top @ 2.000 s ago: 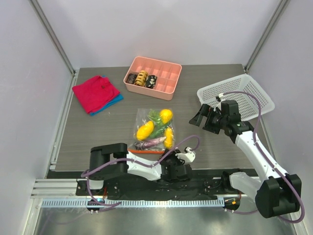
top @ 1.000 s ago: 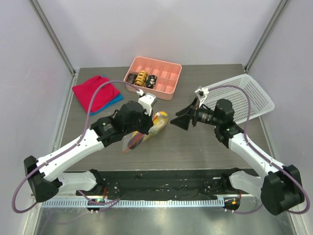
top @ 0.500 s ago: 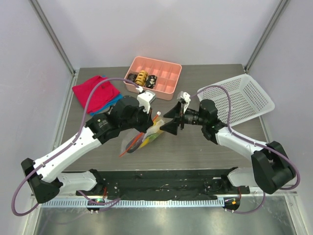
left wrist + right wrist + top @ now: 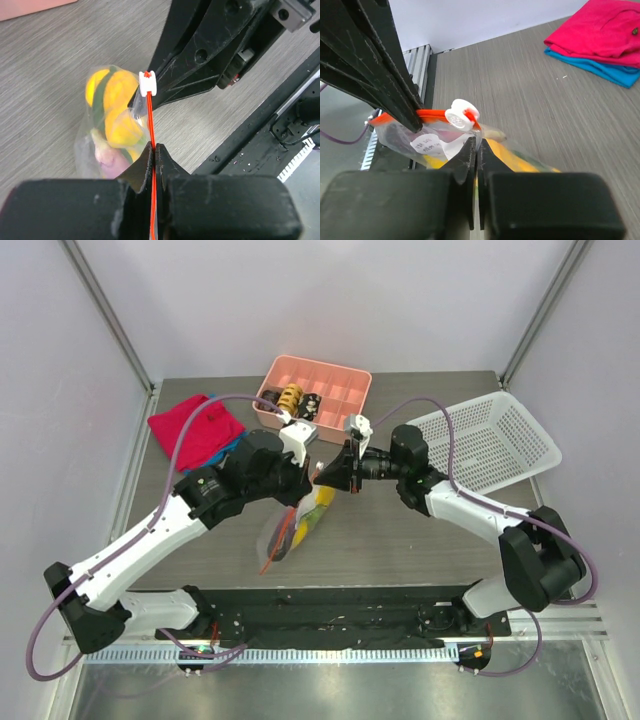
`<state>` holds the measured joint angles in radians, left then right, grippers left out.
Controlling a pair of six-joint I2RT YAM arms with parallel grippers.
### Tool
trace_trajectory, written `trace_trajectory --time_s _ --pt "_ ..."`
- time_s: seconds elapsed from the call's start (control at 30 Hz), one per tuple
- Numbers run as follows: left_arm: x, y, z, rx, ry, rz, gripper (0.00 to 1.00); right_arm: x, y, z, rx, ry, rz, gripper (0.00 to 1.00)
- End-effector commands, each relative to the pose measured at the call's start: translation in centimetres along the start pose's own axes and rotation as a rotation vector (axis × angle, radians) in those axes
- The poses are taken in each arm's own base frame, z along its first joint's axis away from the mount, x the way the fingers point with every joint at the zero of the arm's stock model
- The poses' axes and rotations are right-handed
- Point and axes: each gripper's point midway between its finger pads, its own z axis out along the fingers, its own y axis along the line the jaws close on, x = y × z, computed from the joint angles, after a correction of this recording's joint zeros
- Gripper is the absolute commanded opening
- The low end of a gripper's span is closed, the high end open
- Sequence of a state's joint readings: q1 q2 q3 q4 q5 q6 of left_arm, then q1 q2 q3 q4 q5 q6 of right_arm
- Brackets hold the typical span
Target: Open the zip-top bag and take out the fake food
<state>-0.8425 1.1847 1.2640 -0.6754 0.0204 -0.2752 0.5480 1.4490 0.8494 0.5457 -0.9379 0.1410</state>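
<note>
Drawing the white plastic slider (image 4: pixel 147 83) straight along the orange-red zipper strip (image 4: pixel 151 122) seems wise, as left gripper (image 4: pixel 153 147) and right gripper (image 4: pixel 475 143) each clamp the top edge of the clear crinkly zip-top bag (image 4: pixel 282 535), which hangs above the grey table (image 4: pixel 420 540).

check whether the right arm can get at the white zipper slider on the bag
Probably yes: the small white plastic slider sits just above the right fingers, nothing between; but they are shut on the clear plastic zip-top bag and must release first.
</note>
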Motion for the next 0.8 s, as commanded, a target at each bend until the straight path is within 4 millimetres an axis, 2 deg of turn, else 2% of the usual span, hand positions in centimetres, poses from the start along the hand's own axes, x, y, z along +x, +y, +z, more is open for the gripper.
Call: trace_trajectory --time_s 0.0,0.03,0.07,0.13,0.17,0.3,0.4,0.53,0.6,0.77 --pt "-2.7 0.6 -0.7 -0.044 -0.088 0.007 0.11 -1.2 0.6 0.5 -0.029 -0.021 -0.007 0.01" --pt "-3.5 0.7 -0.7 -0.049 -0.127 0.003 0.39 -1.0 0.6 0.3 -0.022 -0.012 0.02 0.01" --pt "-3.2 0.8 -0.8 -0.043 -0.147 0.006 0.47 -1.1 0.7 0.2 -0.02 -0.013 0.025 0.01" --pt "-4.0 0.7 -1.1 -0.033 -0.213 0.006 0.61 -0.7 0.9 -0.1 -0.004 -0.002 0.053 0.01" --pt "-5.1 0.5 -1.5 -0.026 -0.272 0.008 0.61 -0.8 1.1 -0.2 0.001 0.0 0.058 0.01" --pt "-5.1 1.0 -0.8 -0.051 -0.27 0.034 0.59 -0.5 1.5 -0.3 -0.01 0.021 0.109 0.01" --pt "-5.1 0.8 0.1 -0.043 -0.246 0.046 0.51 -0.3 1.4 -0.3 -0.007 0.028 0.131 0.01" --pt "-5.8 0.3 0.9 -0.023 -0.251 0.02 0.5 -0.5 1.6 -0.4 -0.004 0.021 0.127 0.01" --pt "-5.5 0.9 1.6 -0.058 -0.228 0.007 0.5 -0.6 1.6 -0.5 0.001 0.02 0.122 0.01" --pt "-6.4 0.4 2.0 -0.042 -0.241 -0.011 0.45 -0.5 1.8 -0.6 -0.002 0.024 0.126 0.01"
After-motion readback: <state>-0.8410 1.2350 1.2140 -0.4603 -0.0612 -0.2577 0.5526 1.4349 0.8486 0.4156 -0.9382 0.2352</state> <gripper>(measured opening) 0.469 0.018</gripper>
